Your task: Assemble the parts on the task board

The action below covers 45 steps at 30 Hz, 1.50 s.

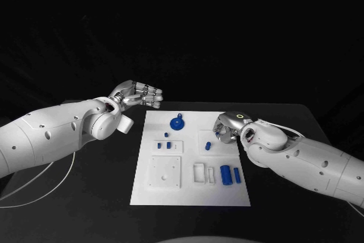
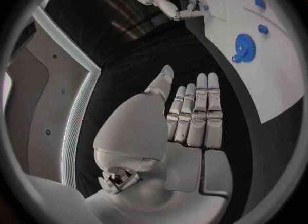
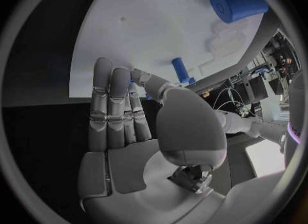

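Board (image 1: 190, 195) lies flat mid-table, parts scattered on it. Gear (image 1: 177, 122) sits at the far end, two small pegs (image 1: 163, 145) in a recess mid-left, one peg (image 1: 207, 145) mid-right near the right hand, two cylinders (image 1: 230, 174) side by side at the near right. Nothing looks assembled yet, as far as I can judge.

Left hand (image 1: 140, 95) hovers off the board's far left corner, over bare table; wrist view shows fingers (image 2: 195, 113) straight and together, grasping nothing. Right hand (image 1: 228, 128) is at the board's right edge, low over it; fingers (image 3: 112, 103) extended side by side, thumb apart, nothing held.

Risks, my read:
- The right hand is close to the lone peg; it could nudge or roll the peg off its spot before any grasp.
- Cylinders look round and free to roll; a sideways brush could send one off the board.
- Pegs are small against these fingers, so a pinch may slip or grab two at once.
- The board looks unfixed; pressing at its edge might shift it.
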Available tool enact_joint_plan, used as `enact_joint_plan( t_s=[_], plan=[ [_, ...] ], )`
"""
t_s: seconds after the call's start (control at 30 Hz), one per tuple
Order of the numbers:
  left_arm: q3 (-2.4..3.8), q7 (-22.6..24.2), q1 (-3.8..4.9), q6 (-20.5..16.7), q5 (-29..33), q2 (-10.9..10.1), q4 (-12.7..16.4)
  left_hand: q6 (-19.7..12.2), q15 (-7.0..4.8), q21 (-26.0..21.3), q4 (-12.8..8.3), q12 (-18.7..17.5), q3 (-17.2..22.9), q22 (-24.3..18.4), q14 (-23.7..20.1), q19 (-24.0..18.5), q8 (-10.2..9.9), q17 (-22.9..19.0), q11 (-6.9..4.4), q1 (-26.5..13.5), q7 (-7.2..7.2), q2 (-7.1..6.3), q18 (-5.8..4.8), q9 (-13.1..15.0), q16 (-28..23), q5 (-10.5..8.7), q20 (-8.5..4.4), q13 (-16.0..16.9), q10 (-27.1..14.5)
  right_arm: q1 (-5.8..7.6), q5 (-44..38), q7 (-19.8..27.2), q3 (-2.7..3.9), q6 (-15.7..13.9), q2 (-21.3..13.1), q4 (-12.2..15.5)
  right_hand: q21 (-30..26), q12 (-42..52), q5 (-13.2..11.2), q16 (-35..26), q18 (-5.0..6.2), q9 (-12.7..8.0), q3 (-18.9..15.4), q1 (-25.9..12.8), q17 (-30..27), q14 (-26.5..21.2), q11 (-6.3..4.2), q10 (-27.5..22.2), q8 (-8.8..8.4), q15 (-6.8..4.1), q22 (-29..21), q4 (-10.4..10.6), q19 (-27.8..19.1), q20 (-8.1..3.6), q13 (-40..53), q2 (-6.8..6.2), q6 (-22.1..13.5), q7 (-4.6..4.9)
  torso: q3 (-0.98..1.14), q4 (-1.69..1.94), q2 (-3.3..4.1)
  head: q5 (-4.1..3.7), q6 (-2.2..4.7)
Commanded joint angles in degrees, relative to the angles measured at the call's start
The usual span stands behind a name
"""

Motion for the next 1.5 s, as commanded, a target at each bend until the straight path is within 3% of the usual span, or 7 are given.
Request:
enact_joint_plan(
  t_s=[0.03, 0.33, 0.63, 0.8, 1.2, 1.3, 1.5],
  plan=[
    [0.05, 0.2, 0.11, 1.1, -1.4, 0.2, -0.1, -0.1, 0.19, 0.3, 0.3, -0.1, 0.0, -0.1, -0.4, -0.3, -0.1, 0.0, 0.25, 0.6, 0.30, -0.09, 0.24, 0.0, -0.1, -0.12, 0.30, 0.0, -0.2, -0.27, -1.3, -0.9, -0.18, 0.6, -0.2, 0.0, -0.3, -0.1, -0.3, 0.4, 0.87, 0.0, 0.2, 0.4, 0.1, -0.1, -0.01, 0.4, -0.16, -0.11, 0.1, 0.0, 0.0, -0.13, 0.1, -0.34, 0.4, 0.03, -0.03, 0.02, 0.00, 0.16, 0.01],
    [0.05, 0.1, 0.10, 1.3, -1.7, 0.2, -0.2, -0.1, 0.19, 0.3, 0.3, -0.1, 0.0, -0.1, -0.4, -0.3, -0.1, 0.0, 0.25, 0.6, 0.30, -0.09, 0.24, 0.0, -0.1, -0.12, 0.30, 0.0, -0.2, -0.33, -0.9, -0.5, -0.18, 1.2, -0.1, 0.6, -1.2, 0.0, -0.8, 0.6, 0.36, 0.1, -0.6, 0.6, 0.3, -0.2, -0.69, 2.5, -0.11, -0.61, 0.8, 0.3, 0.4, -0.52, 0.1, 0.25, 1.7, -0.41, -0.05, 0.03, 0.00, 0.11, -0.07],
    [0.05, 0.1, 0.10, 1.5, -1.8, 0.2, -0.3, -0.1, 0.21, 0.5, 0.5, -0.1, 0.0, -0.6, -0.5, -0.3, -0.1, 0.1, 0.28, 0.6, 0.29, -0.07, 0.25, 0.0, -0.1, -0.14, 0.33, 0.0, -0.3, -0.38, -1.0, -0.8, -0.18, 2.2, 0.0, 0.5, -2.0, 0.0, -3.1, 0.5, -0.60, 0.8, -1.3, 1.7, 0.4, -0.1, -1.95, 6.3, -0.01, -1.43, 1.3, -0.3, 0.8, -1.37, 0.3, 2.45, 5.1, -1.24, -0.05, 0.07, 0.02, 0.04, -0.17],
    [0.05, 0.0, 0.09, 1.5, -1.8, 0.3, -0.4, -0.1, 0.21, 0.5, 0.5, -0.1, 0.0, -0.6, -0.5, -0.3, -0.1, 0.1, 0.28, 0.6, 0.29, -0.07, 0.25, 0.0, -0.1, -0.14, 0.33, 0.0, -0.3, -0.38, -1.2, -1.1, -0.18, 2.4, 0.2, 0.2, -2.3, 0.0, -4.8, 0.5, -0.99, 1.3, -0.1, 1.3, 0.6, 0.0, -2.15, 7.0, -0.09, -1.62, 1.7, -1.1, 1.1, -1.68, 0.3, 3.35, 5.7, -1.40, -0.05, 0.03, 0.02, -0.01, -0.26],
    [0.04, 0.0, 0.08, 1.7, -1.8, 0.6, -0.7, -0.1, 0.19, 0.6, 0.4, -0.1, 0.1, -1.0, -0.4, -0.3, -0.1, 0.1, 0.28, 0.7, 0.26, -0.08, 0.25, 0.0, -0.1, -0.15, 0.32, 0.0, -0.4, -0.38, -0.4, -1.2, -0.14, 2.3, 0.3, 0.0, -3.6, 0.0, -5.5, 0.5, -1.29, 2.0, 0.7, 0.3, 0.8, 0.0, -2.34, 7.6, -0.10, -1.74, 2.9, -2.2, 1.7, -1.85, 0.3, 4.07, 6.2, -1.58, -0.01, 0.11, 0.03, -0.09, -0.30],
    [0.04, -0.2, 0.08, 1.8, -1.8, 0.6, -0.7, 0.0, 0.21, 0.7, 0.4, -0.1, 0.1, -1.2, -0.4, -0.3, -0.2, 0.1, 0.32, 0.7, 0.40, -0.09, 0.25, 0.0, -0.1, -0.13, 0.32, 0.0, -0.5, -0.35, 0.8, -0.8, 0.29, 3.2, 0.0, -0.1, -4.0, 0.0, -5.7, 0.4, -1.30, 2.1, 0.4, 0.3, 0.8, 0.1, -2.34, 7.6, -0.10, -1.73, 3.3, -2.5, 1.8, -1.85, 0.4, 4.39, 6.2, -1.57, -0.05, 0.16, -0.02, -0.02, -0.37],
    [0.04, -0.2, 0.07, 1.7, -1.8, 0.7, -0.7, -0.1, 0.23, 0.9, 0.4, -0.1, 0.0, -1.4, -0.5, -0.4, -0.1, 0.1, 0.36, 0.7, 0.43, -0.20, 0.25, 0.0, -0.1, -0.05, 0.34, 0.0, -0.6, 0.02, 3.5, 0.0, 2.57, 4.4, -0.6, -0.3, -4.5, 0.0, -5.7, 0.3, -1.16, 2.1, 0.2, 0.3, 0.8, 0.1, -2.32, 7.5, -0.09, -1.72, 3.7, -2.7, 1.9, -1.86, 0.3, 4.66, 6.2, -1.56, -0.11, 0.03, -0.02, 0.17, -0.30]
  ],
)
